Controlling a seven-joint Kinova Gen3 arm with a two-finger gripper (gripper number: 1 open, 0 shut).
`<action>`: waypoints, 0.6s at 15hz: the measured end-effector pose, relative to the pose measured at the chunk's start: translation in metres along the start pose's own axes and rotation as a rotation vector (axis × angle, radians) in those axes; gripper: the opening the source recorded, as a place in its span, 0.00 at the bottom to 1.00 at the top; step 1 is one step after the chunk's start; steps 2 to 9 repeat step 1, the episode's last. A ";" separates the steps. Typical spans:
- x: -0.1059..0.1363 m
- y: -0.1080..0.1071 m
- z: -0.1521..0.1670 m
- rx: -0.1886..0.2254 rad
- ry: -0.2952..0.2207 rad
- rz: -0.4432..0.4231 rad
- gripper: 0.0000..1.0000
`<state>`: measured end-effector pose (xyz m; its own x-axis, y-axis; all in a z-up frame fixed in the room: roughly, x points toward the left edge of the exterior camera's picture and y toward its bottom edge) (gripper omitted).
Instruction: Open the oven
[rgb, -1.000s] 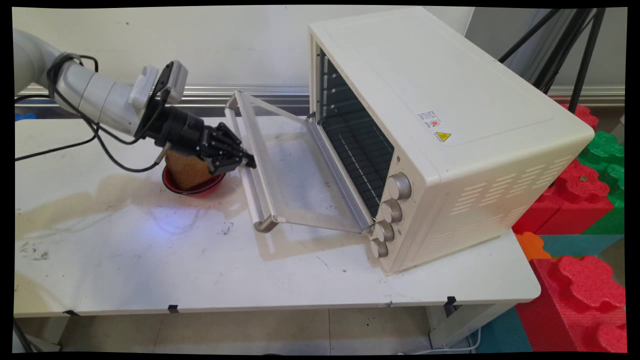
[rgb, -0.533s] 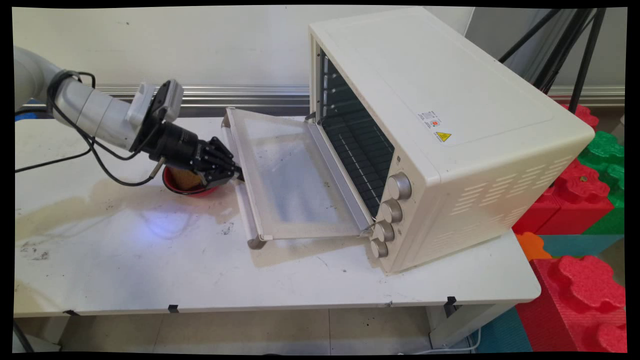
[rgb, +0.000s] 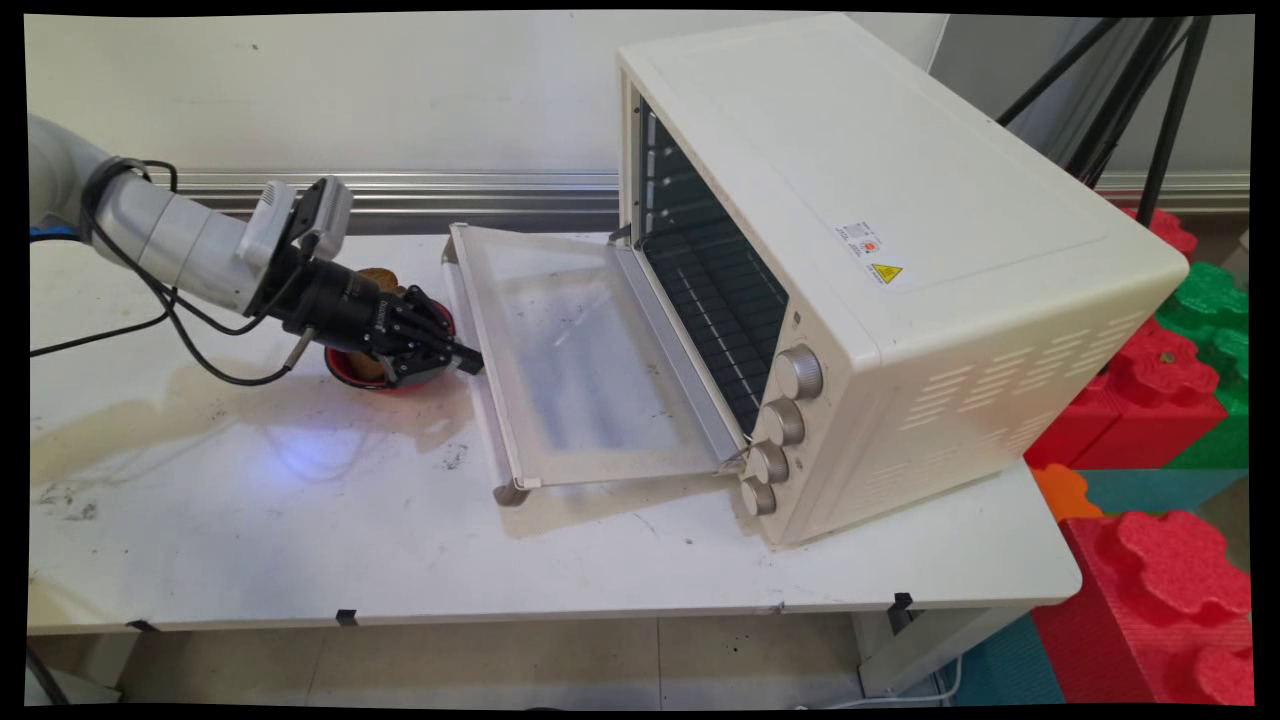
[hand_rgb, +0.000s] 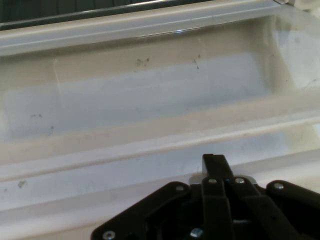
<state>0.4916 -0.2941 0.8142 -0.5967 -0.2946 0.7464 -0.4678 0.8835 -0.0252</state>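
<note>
In the main view we see the tool (rgb: 468, 360) low over the white bench (rgb: 300, 520), its tip at the outer edge of the oven door (rgb: 580, 360), where the door's handle (rgb: 492, 400) runs. The fingers look drawn together into one narrow tip, so we read the tool as closed, and they seem to press on or pinch the handle, though we cannot tell which. The door lies folded down nearly flat in front of the cream toaster oven (rgb: 880, 260), and the dark rack inside shows through the opening. Four knobs (rgb: 780, 430) stand in a column at the oven's front corner. Just behind the tool sits a red bowl (rgb: 350, 365) with a brown piece of bread (rgb: 378, 280) in it, mostly hidden by the black linkage. Red and green foam blocks (rgb: 1170, 400) are stacked beside the bench on the right. In the hand view we look straight across the door's glass panel (hand_rgb: 150, 95), and the fingers (hand_rgb: 215, 165) rise as a single closed black tip touching the pale handle bar (hand_rgb: 125, 165) that crosses the picture.
</note>
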 end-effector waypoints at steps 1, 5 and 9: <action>-0.002 0.000 -0.003 0.003 0.002 -0.001 0.00; -0.002 0.000 -0.003 0.003 0.002 -0.001 0.00; -0.002 0.000 -0.003 0.003 0.002 -0.001 0.00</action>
